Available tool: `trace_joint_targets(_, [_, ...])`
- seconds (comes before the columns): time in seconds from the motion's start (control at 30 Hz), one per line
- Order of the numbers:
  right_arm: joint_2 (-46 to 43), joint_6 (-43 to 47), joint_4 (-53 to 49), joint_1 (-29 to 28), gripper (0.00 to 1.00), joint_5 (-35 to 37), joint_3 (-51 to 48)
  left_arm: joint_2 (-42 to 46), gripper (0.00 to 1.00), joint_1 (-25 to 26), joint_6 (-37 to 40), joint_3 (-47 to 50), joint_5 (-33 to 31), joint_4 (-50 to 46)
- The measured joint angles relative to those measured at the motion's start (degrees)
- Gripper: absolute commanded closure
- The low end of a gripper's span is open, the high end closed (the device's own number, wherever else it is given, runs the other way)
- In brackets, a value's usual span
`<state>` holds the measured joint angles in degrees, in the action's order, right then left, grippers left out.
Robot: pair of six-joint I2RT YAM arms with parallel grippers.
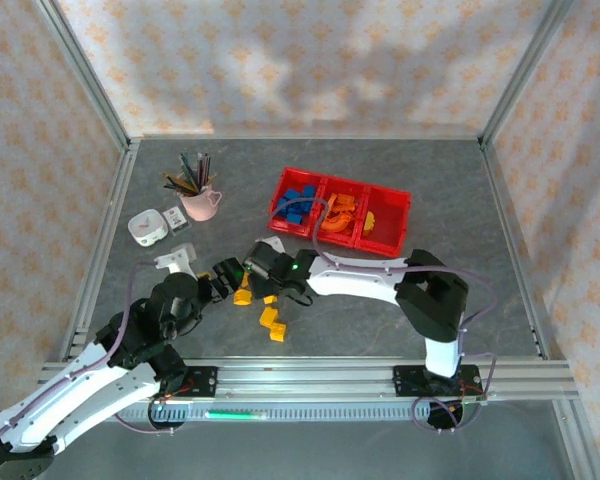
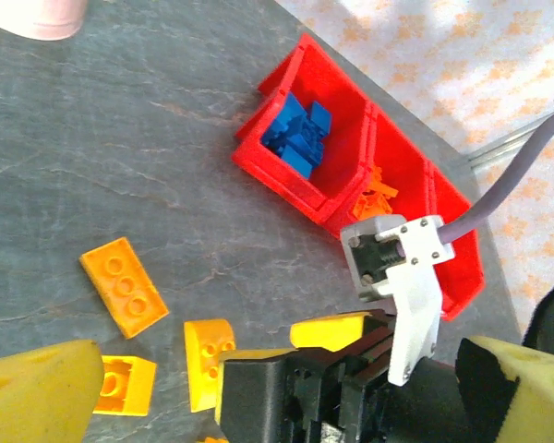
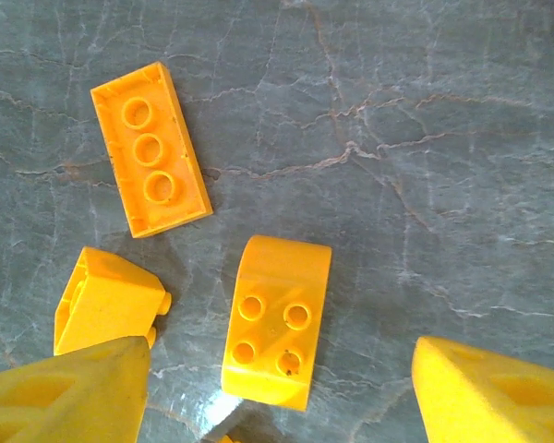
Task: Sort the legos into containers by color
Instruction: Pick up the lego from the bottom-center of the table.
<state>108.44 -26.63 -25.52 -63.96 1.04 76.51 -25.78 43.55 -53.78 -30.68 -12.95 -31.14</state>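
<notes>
Grey table point(image 1: 430, 300): red bins point(image 1: 380, 246) hold blue, orange (arches), yellow legos point(image 1: 296, 205).

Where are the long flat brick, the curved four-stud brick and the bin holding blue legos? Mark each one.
long flat brick point(image 3: 149, 149), right wrist view, on its middle circle.
curved four-stud brick point(image 3: 271, 334), right wrist view, between its four studs.
bin holding blue legos point(image 2: 279, 180), left wrist view, on its near red wall.

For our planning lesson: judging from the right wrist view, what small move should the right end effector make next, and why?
Probably lower the right end effector straight down: its fingers are open and sit either side of the curved yellow brick, which lies flat on the table.
</notes>
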Motion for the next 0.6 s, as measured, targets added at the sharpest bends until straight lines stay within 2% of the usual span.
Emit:
trace_joint_targets(0.27, [5.4,-1.8,-0.6,0.0,0.36,0.4,4.0,0.7,0.01,-0.5,-1.5,0.8,-3.2,-3.7])
trace_joint_targets(0.6, [9.0,-2.8,-0.6,0.0,0.49,0.7,4.7,1.1,0.01,-0.5,-1.7,1.2,-3.7,-5.8])
